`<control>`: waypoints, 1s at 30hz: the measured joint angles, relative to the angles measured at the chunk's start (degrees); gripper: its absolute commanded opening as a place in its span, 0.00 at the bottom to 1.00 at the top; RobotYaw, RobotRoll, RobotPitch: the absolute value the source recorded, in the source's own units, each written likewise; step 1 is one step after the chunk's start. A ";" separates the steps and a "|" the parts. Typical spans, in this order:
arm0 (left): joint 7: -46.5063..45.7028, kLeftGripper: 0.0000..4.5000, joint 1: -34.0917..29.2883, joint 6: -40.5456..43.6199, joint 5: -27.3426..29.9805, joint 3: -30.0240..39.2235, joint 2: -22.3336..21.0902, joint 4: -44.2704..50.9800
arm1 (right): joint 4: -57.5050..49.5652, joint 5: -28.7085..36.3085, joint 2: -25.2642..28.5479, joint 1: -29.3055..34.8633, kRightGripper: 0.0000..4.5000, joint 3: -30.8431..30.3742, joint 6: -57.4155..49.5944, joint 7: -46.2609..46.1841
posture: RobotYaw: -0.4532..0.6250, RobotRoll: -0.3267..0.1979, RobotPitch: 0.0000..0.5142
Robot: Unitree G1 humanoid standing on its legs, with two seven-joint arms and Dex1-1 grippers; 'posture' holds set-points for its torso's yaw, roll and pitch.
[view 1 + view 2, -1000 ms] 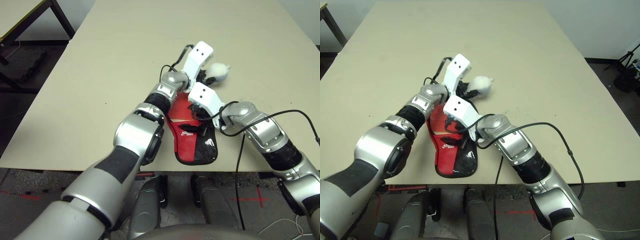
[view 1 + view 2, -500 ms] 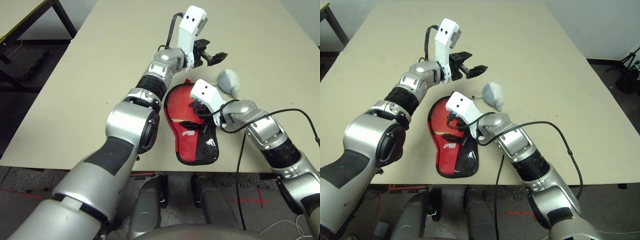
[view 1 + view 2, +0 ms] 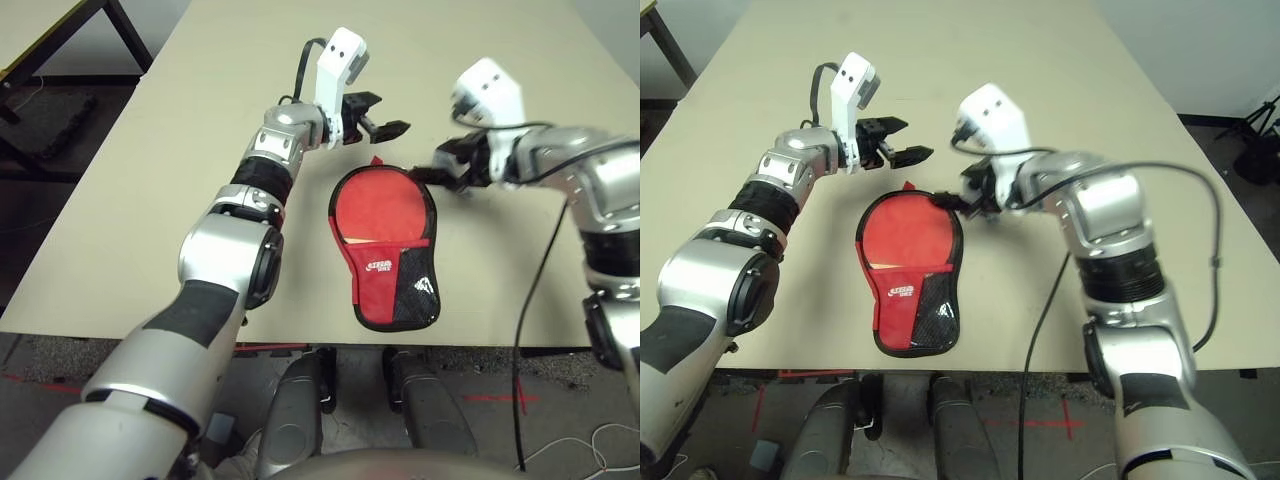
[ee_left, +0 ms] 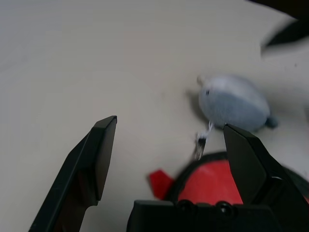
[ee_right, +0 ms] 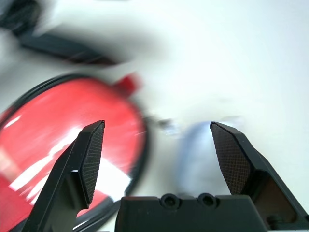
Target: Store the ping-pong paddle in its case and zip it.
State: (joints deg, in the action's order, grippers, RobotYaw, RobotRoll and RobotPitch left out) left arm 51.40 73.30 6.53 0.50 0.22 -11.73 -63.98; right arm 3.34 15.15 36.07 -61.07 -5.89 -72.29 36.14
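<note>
Both arms have lifted off the case [image 3: 385,245] since a moment ago — the left gripper [image 3: 385,128] and right gripper [image 3: 432,176] now hover spread wide, holding nothing. The case lies below and between them with the ping-pong paddle [image 3: 378,205] inside, closed flat. The small grey-white wad [image 4: 234,102] sits just beyond the left fingers [image 4: 99,154] — near the case's round end.
</note>
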 measured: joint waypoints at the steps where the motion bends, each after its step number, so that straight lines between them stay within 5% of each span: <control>1: 0.92 0.99 -0.76 0.61 -0.03 -0.57 0.24 0.59 | 2.14 -0.76 -0.78 -1.20 1.00 1.10 0.80 -1.94 | 0.41 0.62 0.35; 11: 6.98 0.99 -7.56 5.92 -2.52 -8.35 2.09 6.09 | 17.34 -5.88 -8.86 1.24 1.00 2.72 12.55 -11.83 | 0.41 0.62 0.34; 26: 5.83 0.99 -10.58 6.25 -5.35 -12.96 1.02 10.55 | 23.03 -7.44 -8.98 3.74 1.00 2.95 15.21 -13.99 | 0.41 0.62 0.35; 30: 4.92 1.00 -10.57 6.29 -5.49 -13.13 1.32 10.46 | 24.26 -7.54 -9.26 3.75 0.74 3.00 15.44 -14.55 | 0.41 0.62 0.35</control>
State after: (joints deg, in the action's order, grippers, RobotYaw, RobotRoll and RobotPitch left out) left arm 56.32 62.73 12.82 -5.00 -12.92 -10.41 -53.52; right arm 27.59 7.61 26.81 -57.33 -2.89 -56.84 21.59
